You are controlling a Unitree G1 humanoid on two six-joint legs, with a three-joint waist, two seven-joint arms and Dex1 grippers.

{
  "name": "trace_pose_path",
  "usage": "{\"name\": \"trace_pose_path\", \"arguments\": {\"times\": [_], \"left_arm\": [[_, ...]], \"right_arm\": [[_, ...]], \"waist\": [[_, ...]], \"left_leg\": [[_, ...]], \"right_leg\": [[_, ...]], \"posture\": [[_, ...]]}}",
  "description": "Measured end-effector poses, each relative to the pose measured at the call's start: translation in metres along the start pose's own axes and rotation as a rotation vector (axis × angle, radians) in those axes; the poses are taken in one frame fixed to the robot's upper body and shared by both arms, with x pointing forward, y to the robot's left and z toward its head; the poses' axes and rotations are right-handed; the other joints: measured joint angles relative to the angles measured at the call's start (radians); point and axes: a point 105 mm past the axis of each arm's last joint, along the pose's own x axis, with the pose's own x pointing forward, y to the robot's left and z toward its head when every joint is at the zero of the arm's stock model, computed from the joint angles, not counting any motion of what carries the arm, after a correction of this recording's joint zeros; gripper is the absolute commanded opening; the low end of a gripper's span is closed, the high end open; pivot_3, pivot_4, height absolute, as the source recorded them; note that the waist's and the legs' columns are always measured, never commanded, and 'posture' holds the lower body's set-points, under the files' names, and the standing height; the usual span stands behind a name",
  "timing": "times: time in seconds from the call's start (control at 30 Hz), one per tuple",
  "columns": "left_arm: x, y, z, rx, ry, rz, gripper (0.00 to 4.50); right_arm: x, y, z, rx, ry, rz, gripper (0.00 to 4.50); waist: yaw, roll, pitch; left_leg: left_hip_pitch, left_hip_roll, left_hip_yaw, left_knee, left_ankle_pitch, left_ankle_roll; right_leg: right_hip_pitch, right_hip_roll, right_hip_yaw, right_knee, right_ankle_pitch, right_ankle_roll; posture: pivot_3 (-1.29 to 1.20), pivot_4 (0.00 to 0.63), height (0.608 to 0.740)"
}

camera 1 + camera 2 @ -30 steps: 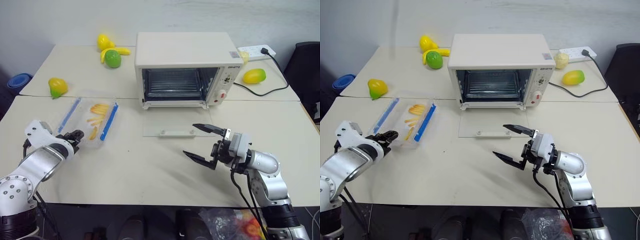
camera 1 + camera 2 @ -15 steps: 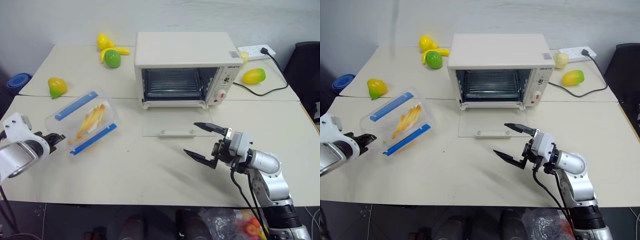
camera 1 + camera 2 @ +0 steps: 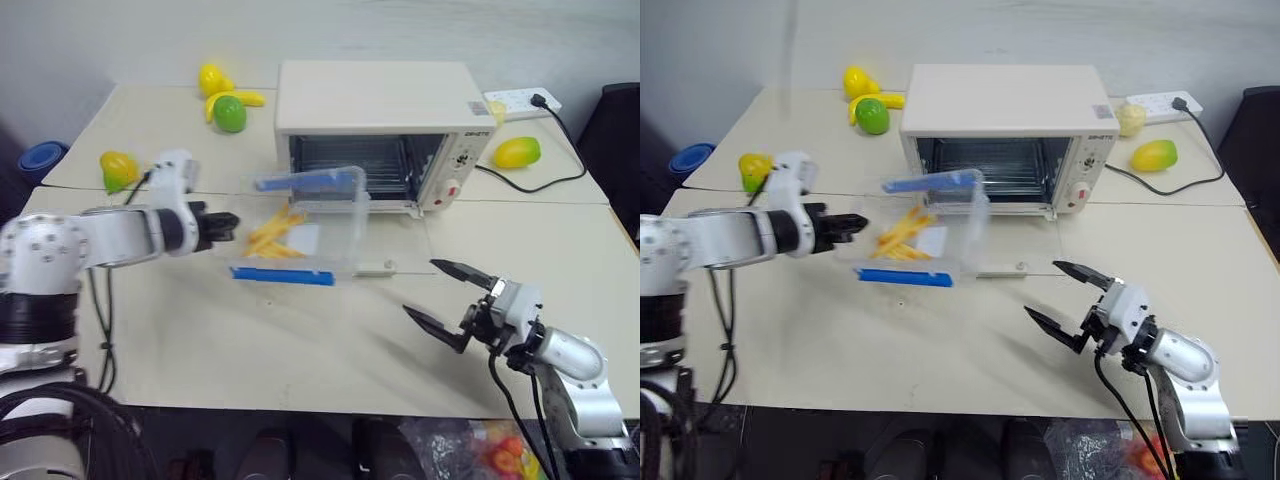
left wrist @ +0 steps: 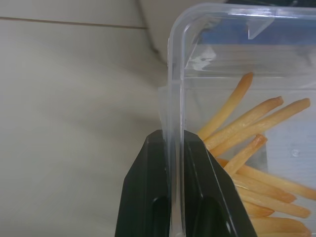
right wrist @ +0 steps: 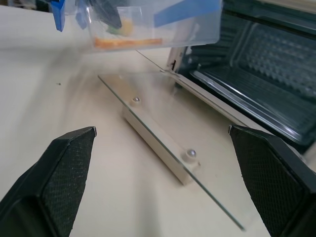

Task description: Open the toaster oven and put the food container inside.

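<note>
One left hand (image 4: 175, 148) pinches food container (image 3: 300, 225) rim — toaster oven (image 3: 375, 135) door down.

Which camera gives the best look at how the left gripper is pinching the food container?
The left wrist view: the left gripper is shut on the clear rim of the food container. The eye views show the whole container tilted before the toaster oven; the right wrist view shows its side.
</note>
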Motion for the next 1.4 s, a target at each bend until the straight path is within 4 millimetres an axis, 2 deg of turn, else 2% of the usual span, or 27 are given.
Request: {"name": "trace_pose_path", "arguments": {"times": [0.13, 0.33, 0.6, 0.73, 0.83, 0.93, 0.97, 1.07, 1.13, 1.2, 1.3, 1.4], "left_arm": [[0.027, -0.019, -0.001, -0.004, 0.019, -0.03, 0.01], [0.045, -0.021, 0.019, 0.064, -0.046, 0.051, 0.01], [0.061, -0.035, 0.02, 0.046, -0.058, -0.02, 2.51], [0.057, -0.036, 0.028, 0.014, -0.1, -0.064, 3.72], [0.044, -0.035, 0.044, -0.018, -0.194, -0.141, 3.72], [0.017, -0.03, 0.056, 0.01, -0.275, -0.232, 3.72], [0.005, -0.027, 0.056, 0.062, -0.297, -0.262, 3.74], [-0.029, -0.003, 0.043, 0.305, -0.307, -0.283, 3.15], [-0.036, 0.011, 0.019, 0.488, -0.257, -0.304, 2.53], [-0.028, 0.007, -0.012, 0.585, -0.185, -0.407, 1.92], [-0.014, 0.002, -0.048, 0.634, -0.115, -0.503, 1.08], [0.011, -0.023, -0.064, 0.62, -0.153, -0.59, 0.11]], "right_arm": [[-0.008, 0.005, 0.003, 0.007, 0.019, -0.043, 4.5], [-0.004, 0.014, 0.011, 0.016, -0.011, -0.078, 4.5], [0.001, 0.015, 0.011, 0.026, -0.016, -0.099, 4.5], [0.002, 0.013, 0.013, 0.023, -0.026, -0.101, 4.5], [0.004, 0.01, 0.014, 0.029, -0.029, -0.101, 4.5], [0.004, 0.007, 0.014, 0.051, -0.015, -0.094, 4.5], [0.005, 0.007, 0.014, 0.071, -0.013, -0.08, 4.31], [0.007, 0.014, 0.012, 0.132, 0.035, -0.005, 3.59], [0.011, 0.02, 0.005, 0.172, 0.103, 0.051, 2.9], [0.021, 0.026, 0.0, 0.195, 0.142, 0.103, 2.24], [0.034, 0.028, -0.004, 0.18, 0.182, 0.153, 1.3], [0.055, 0.011, -0.011, 0.152, 0.211, 0.127, 0.26]], "waist": [[-0.005, -0.001, 0.001], [-0.003, -0.002, 0.001], [0.004, -0.002, 0.001], [-0.002, -0.002, 0.001], [-0.003, -0.002, 0.001], [-0.006, -0.002, 0.001], [-0.008, -0.001, 0.001], [-0.017, 0.001, 0.002], [-0.014, 0.001, 0.002], [-0.001, 0.001, 0.003], [0.012, 0.001, 0.003], [0.022, 0.001, 0.003]], "left_leg": [[0.002, 0.0, 0.002, 0.001, 0.001, -0.001], [0.002, 0.0, 0.002, 0.001, 0.002, -0.002], [0.001, -0.001, 0.001, 0.001, 0.002, -0.001], [0.002, 0.0, 0.001, 0.001, 0.002, -0.002], [0.002, 0.0, 0.001, 0.001, 0.002, -0.002], [0.002, 0.001, 0.001, 0.001, 0.002, -0.002], [0.002, 0.001, 0.001, 0.0, 0.002, -0.002], [0.004, 0.001, 0.001, -0.002, 0.002, -0.003], [0.005, 0.001, 0.001, -0.002, 0.002, -0.002], [0.004, 0.0, -0.002, -0.001, 0.002, -0.001], [0.002, 0.0, -0.004, 0.0, 0.0, 0.001], [-0.003, -0.001, -0.004, 0.002, 0.0, 0.003]], "right_leg": [[0.0, 0.001, -0.002, 0.001, 0.0, 0.0], [0.0, 0.002, -0.003, 0.001, 0.0, 0.001], [0.0, 0.001, -0.005, 0.001, 0.0, 0.001], [0.0, 0.001, -0.005, 0.001, 0.0, 0.001], [0.0, 0.001, -0.005, 0.001, 0.0, 0.001], [0.0, 0.001, -0.005, 0.001, 0.0, 0.001], [-0.001, 0.001, -0.004, 0.001, 0.0, 0.001], [0.0, 0.002, -0.002, 0.0, 0.0, -0.001], [0.001, 0.001, -0.002, -0.001, -0.001, -0.001], [0.003, -0.001, 0.001, -0.003, -0.001, -0.001], [0.003, -0.003, 0.002, -0.004, -0.001, -0.001], [-0.001, -0.003, 0.002, -0.004, 0.0, 0.0]], "posture": [[0.0, 0.15, 0.74], [0.0, 0.15, 0.74], [0.0, 0.15, 0.74], [0.0, 0.15, 0.74], [0.0, 0.15, 0.74], [0.0, 0.15, 0.74], [0.0, 0.15, 0.74], [0.0, 0.15, 0.74], [0.0, 0.15, 0.74], [0.0, 0.15, 0.74], [0.0, 0.15, 0.74], [0.0, 0.15, 0.74]]}}
